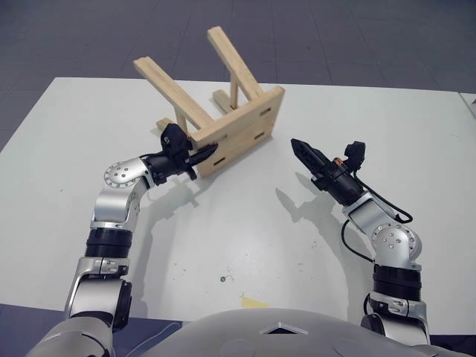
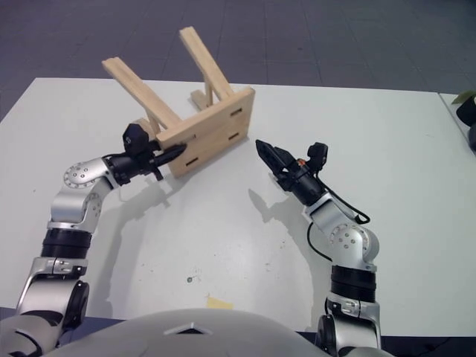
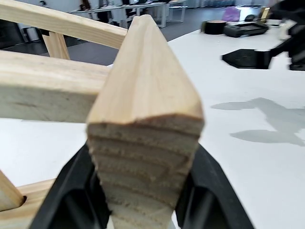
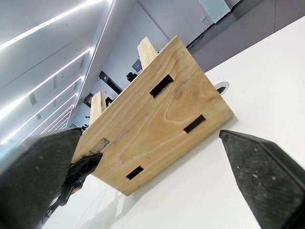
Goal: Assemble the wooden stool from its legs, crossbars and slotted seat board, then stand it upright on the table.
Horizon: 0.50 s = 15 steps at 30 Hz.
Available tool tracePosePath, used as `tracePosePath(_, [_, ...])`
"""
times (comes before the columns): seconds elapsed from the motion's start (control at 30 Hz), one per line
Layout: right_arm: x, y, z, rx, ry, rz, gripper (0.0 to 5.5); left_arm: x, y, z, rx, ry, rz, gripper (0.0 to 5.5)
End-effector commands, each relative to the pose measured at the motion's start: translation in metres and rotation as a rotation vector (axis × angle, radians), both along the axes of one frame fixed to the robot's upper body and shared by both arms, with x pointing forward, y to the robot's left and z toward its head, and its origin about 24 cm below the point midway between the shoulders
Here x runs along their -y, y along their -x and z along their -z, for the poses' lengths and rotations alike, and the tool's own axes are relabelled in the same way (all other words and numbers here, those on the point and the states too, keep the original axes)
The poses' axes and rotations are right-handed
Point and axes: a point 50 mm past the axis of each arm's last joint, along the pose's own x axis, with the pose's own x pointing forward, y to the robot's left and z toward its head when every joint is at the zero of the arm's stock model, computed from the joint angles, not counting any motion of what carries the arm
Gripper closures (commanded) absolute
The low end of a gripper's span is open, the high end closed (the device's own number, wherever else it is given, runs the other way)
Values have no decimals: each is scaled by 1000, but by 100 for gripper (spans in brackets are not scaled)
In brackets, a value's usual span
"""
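The wooden stool lies tipped on the table, its slotted seat board [image 1: 242, 130] resting on one edge and its legs [image 1: 167, 89] pointing up and away to the back left. My left gripper [image 1: 204, 155] is shut on the near upper corner of the seat board [image 3: 145, 119], with a black finger [image 3: 71, 191] on each side of the wood. My right gripper [image 1: 301, 151] hovers open a short way to the right of the board, touching nothing. In the right wrist view its fingers [image 4: 262, 167] stand wide apart, facing the slotted face of the seat [image 4: 162, 124].
The white table [image 1: 223, 238] has bare room in front of the stool and between both arms. A small yellow scrap [image 1: 253, 302] and a dark speck [image 1: 222, 280] lie near the front edge. The stool stands close to the table's far edge.
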Motion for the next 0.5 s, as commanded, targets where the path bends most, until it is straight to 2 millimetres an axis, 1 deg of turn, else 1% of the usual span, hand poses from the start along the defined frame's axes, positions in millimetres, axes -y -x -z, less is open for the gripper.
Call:
tracePosePath(0.03, [9, 0, -4, 30, 42, -29, 10, -4, 22, -7, -2, 13, 211, 412])
tracePosePath(0.13, [19, 13, -5, 59, 95, -143, 10, -17, 29, -5, -38, -47, 278, 412])
tracePosePath(0.2, [28, 24, -4, 73, 165, -247, 10, -27, 30, -7, -65, -66, 304, 412])
tracePosePath(0.3, [39, 34, -4, 92, 268, -377, 10, -36, 32, -11, -94, -74, 348, 412])
tracePosePath(0.37, [42, 33, -6, 123, 363, -449, 10, -39, 34, -14, -117, -74, 388, 412])
tracePosePath(0.5, [39, 20, -4, 192, 531, -523, 10, -39, 34, -18, -144, -77, 451, 412])
